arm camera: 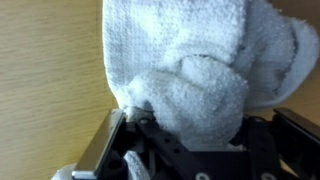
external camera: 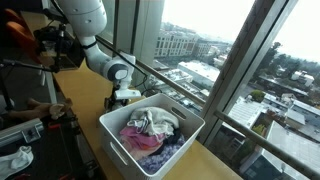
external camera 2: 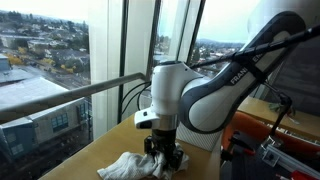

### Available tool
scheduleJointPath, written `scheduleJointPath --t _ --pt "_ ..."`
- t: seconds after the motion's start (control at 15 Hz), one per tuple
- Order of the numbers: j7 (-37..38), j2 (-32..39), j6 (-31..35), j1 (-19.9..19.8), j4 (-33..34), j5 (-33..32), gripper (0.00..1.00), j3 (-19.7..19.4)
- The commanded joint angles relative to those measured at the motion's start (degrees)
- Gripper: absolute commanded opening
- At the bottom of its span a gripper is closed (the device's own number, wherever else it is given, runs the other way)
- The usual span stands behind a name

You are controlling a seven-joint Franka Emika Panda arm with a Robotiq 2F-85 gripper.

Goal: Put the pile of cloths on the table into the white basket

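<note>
White cloth [external camera 2: 125, 165] bunched on wooden table [external camera 2: 80, 158], gripper [external camera 2: 165, 158] lowered onto it, jaws spread around the fabric, white basket [external camera: 118, 143] of clothes sitting nearby on the table

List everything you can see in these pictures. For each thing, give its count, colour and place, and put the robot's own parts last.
white cloth: one, white, lying on the table under the gripper
white basket: one, white, on the table next to the window
cloths in the basket: several, pink, purple, white and dark, piled inside
table: one, light wood, running along the window
railing: one, grey, across the window
orange-red gear: one, beside the arm, too blurred to identify
robot arm: one, white and black, bent down over the table
gripper: one, black, lowered onto the white cloth; the wrist view shows cloth between the jaws, but not whether they are shut
</note>
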Motion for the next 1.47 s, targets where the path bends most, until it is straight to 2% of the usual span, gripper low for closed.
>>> scheduleJointPath --t 0.0,0.2,0.53,0.93,1.4 --pt "1.14 -6.28 -1.80 -2.62 -2.19 -0.34 0.00 0.32" --pt "1.44 -12.75 -3.28 -4.82 -3.34 0.41 0.03 -0.17" --pt "0.37 -23.42 -7.30 -8.63 -4.27 2.47 0.03 -1.30" --pt "-0.71 -33.07 -9.76 -11.62 -5.84 4.99 0.03 -5.53" --pt "1.95 -32.49 -8.36 -12.20 -7.39 3.37 0.03 -10.92"
